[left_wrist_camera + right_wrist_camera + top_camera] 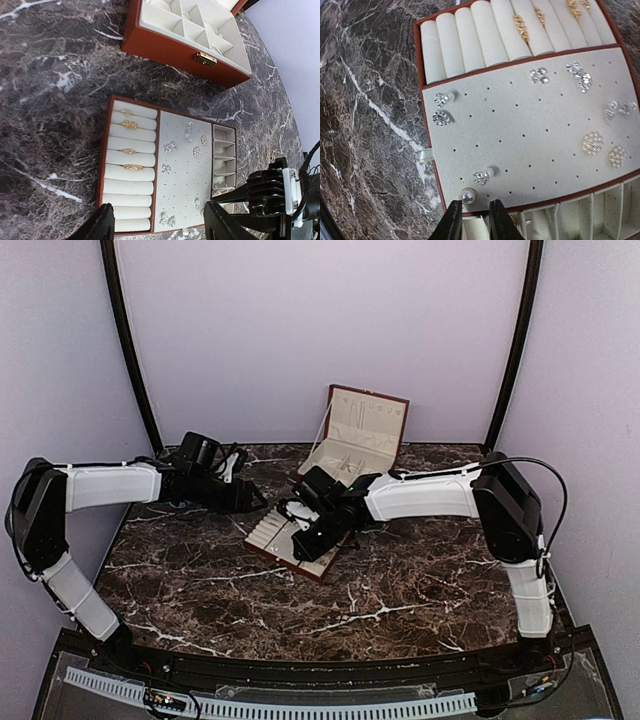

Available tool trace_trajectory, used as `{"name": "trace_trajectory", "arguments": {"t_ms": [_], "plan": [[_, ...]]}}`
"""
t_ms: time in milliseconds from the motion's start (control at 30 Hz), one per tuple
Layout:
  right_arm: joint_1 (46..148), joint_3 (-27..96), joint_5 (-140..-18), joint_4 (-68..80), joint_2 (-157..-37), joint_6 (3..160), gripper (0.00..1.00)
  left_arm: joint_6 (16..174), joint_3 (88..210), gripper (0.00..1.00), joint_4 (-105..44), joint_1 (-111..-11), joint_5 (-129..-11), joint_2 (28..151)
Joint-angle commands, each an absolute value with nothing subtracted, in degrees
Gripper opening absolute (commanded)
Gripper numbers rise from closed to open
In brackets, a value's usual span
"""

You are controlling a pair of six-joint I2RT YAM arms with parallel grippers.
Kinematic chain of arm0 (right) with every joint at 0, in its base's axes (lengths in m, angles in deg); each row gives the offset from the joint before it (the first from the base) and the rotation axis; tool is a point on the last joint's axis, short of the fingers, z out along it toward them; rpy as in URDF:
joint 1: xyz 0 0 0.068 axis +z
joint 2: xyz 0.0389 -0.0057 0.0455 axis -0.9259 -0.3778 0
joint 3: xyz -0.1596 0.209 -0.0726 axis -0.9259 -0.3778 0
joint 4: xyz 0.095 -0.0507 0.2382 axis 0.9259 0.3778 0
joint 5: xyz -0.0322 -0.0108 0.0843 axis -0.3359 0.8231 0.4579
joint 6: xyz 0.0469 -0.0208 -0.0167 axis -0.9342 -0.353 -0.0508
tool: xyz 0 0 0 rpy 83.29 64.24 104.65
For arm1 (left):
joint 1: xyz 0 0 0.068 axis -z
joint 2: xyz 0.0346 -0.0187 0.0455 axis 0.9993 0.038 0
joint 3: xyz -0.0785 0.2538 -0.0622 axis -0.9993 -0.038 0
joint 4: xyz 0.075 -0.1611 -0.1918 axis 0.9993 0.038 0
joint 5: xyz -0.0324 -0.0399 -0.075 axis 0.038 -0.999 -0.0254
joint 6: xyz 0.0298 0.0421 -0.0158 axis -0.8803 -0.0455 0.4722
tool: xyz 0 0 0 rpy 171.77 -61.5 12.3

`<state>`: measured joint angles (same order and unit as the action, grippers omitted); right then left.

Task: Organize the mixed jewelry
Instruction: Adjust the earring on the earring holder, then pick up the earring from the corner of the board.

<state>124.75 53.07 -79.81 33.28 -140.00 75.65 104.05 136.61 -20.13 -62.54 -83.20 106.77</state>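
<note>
Right gripper (472, 215) over jewelry tray (530, 130): jaws slightly parted, pearl stud (467, 196) at tips, apparently ungripped. Left gripper (162, 225) partly open, empty.

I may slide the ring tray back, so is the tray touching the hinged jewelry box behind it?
Apart. The left wrist view shows a bare strip of marble table running between the tray and the clasp side of the box.

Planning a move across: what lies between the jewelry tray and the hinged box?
Only bare marble tabletop, shown in the left wrist view, separates the tray and box.
</note>
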Motion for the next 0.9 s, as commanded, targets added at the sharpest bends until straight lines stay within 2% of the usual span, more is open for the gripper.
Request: {"name": "trace_trajectory", "arguments": {"t_ms": [0, 233, 467, 600, 867], "plan": [[124.1, 49.7, -81.6, 28.3, -132.8, 74.5, 0.24, 104.9, 132.3, 0.64, -23.6, -62.5, -76.6, 99.9], [121.1, 37.6, -81.6, 18.1, -122.7, 72.8, 0.32, 110.7, 121.4, 0.64, -19.1, -62.5, -67.3, 87.1], [116.6, 26.6, -80.2, 8.9, -116.1, 71.0, 0.33, 122.3, 115.1, 0.6, 0.7, -62.4, -62.5, 76.7], [115.3, 23.3, -78.9, 6.0, -115.4, 71.0, 0.34, 127.7, 112.8, 0.53, 9.5, -62.4, -62.8, 74.7], [114.3, 20.1, -77.0, 1.8, -114.8, 70.9, 0.34, 131.3, 115.5, 0.46, 23.9, -60.0, -57.7, 75.4]]}}
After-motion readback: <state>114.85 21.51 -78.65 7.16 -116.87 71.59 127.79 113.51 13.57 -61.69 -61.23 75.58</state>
